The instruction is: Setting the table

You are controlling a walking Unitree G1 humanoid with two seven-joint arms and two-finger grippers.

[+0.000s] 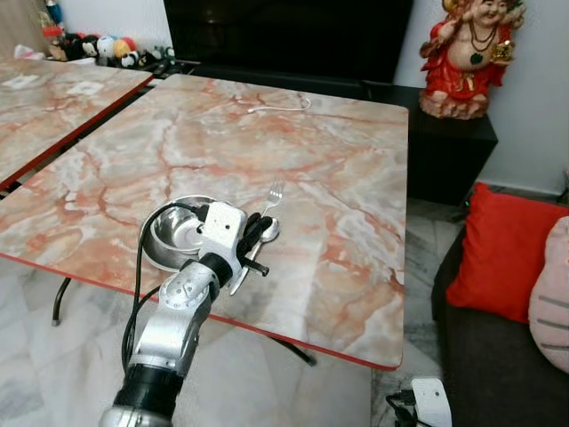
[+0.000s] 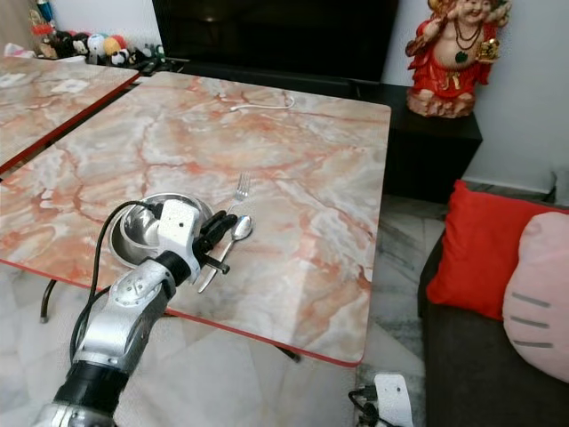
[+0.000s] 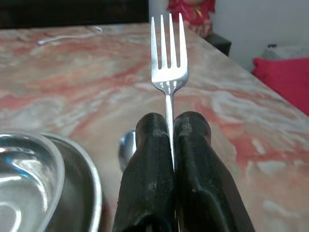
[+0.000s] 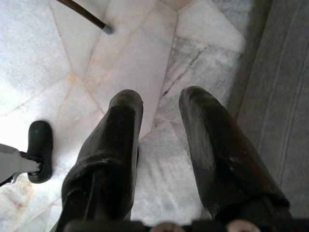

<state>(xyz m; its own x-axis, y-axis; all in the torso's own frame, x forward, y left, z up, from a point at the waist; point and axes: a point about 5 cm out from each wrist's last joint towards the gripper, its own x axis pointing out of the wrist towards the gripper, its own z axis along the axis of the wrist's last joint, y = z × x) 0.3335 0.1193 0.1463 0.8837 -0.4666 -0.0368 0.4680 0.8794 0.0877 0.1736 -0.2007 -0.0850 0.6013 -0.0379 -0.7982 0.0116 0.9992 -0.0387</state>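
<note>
A silver fork (image 3: 169, 72) is pinched by its handle between the fingers of my left gripper (image 3: 171, 118), tines pointing away over the marble table (image 1: 338, 178). Seen from the head, the left gripper (image 1: 253, 233) hovers low near the table's front edge, and the fork (image 1: 274, 193) reaches out beyond it. A spoon (image 1: 268, 232) lies right beside the fork. To the gripper's left sits a steel bowl (image 1: 176, 233) in a shallow steel dish. My right gripper (image 4: 159, 101) hangs open over the tiled floor, holding nothing.
A white cable (image 1: 280, 107) lies near the table's far edge. A second marble table (image 1: 53, 107) stands to the left. At the right are a red cushion (image 1: 502, 253) on a dark sofa and a red statue (image 1: 467, 53) on a black cabinet.
</note>
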